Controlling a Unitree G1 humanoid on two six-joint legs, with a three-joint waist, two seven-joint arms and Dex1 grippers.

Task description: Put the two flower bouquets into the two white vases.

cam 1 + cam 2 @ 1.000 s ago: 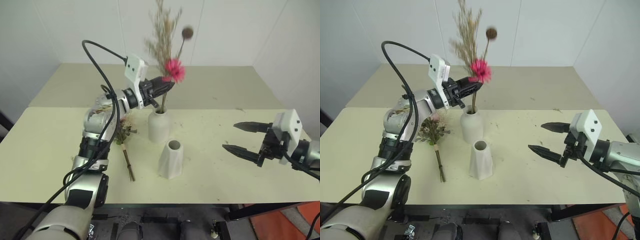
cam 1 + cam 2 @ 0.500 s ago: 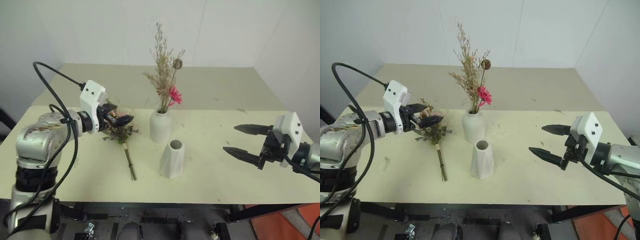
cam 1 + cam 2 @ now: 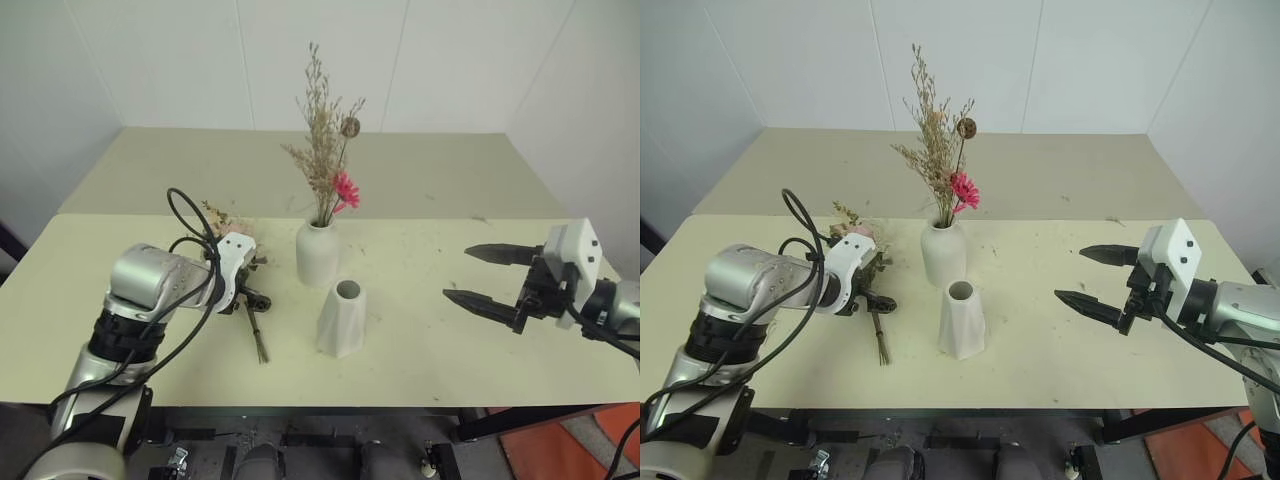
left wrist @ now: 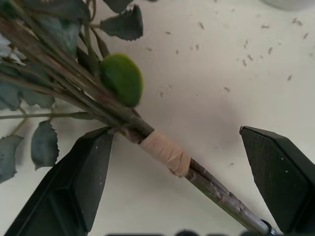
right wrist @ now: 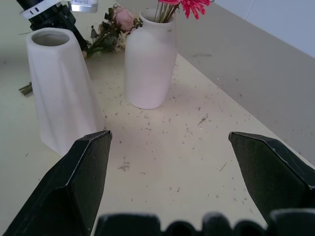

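While the left wrist view shows the left gripper (image 4: 172, 184) spread astride the pink rose bouquet's taped stems (image 4: 165, 152) on the pale table (image 3: 450, 330), head views add the right gripper (image 3: 482, 275) hovering spread, magenta daisy bouquet (image 3: 328, 150) inside the rounded white ceramic vase (image 3: 317, 253), faceted white vase (image 3: 342, 320) empty.

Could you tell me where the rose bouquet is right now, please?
The rose bouquet lies flat on the table, left of the round vase, with the open left gripper straddling its taped stems.

Even, bright indoor light; soft faint shadows; close stems and leaves blurred at the left wrist.
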